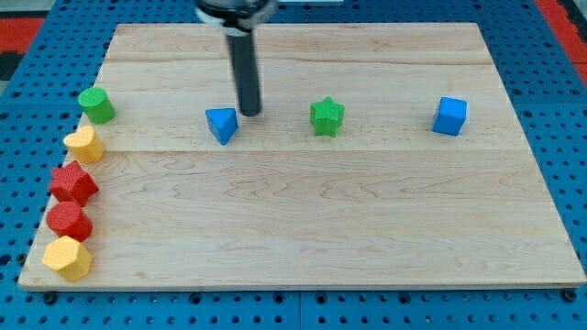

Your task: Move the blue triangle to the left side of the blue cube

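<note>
Wooden board (303, 229) — my tip (249, 113) beside blue triangle (221, 124), blue cube (449, 116) far right

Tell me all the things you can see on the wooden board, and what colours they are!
Blue triangle: 1, blue, left of the board's middle, upper half.
Green star: 1, green, near the middle, upper half.
Blue cube: 1, blue, toward the view's right, upper half.
Green cylinder: 1, green, top of the column at the left edge.
Yellow heart-like block: 1, yellow, just below the green cylinder.
Red blocks: 2, red, left edge, one above the other.
Yellow hexagon-like block: 1, yellow, bottom left corner.
Wooden board: 1, light wood, on a blue pegboard.
My tip: 1, dark rod, just right of the blue triangle.
</note>
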{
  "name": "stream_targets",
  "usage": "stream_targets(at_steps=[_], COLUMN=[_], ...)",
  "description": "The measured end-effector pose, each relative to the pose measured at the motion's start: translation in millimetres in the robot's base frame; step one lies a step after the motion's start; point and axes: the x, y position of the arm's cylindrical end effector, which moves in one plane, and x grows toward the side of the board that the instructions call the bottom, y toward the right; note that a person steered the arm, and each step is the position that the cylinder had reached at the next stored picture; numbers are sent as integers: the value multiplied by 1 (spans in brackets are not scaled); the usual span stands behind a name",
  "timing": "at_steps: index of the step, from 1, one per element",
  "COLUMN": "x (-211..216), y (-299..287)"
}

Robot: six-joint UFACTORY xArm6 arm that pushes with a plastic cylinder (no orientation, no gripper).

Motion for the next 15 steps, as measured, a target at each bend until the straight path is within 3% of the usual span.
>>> stream_targets(at_steps=[1, 2, 3, 4, 5, 6, 11, 13, 15], x=[5, -47, -36, 3, 28, 26, -4, 32, 81], y=[-75, -89, -156, -134, -73, -25, 10, 87, 87])
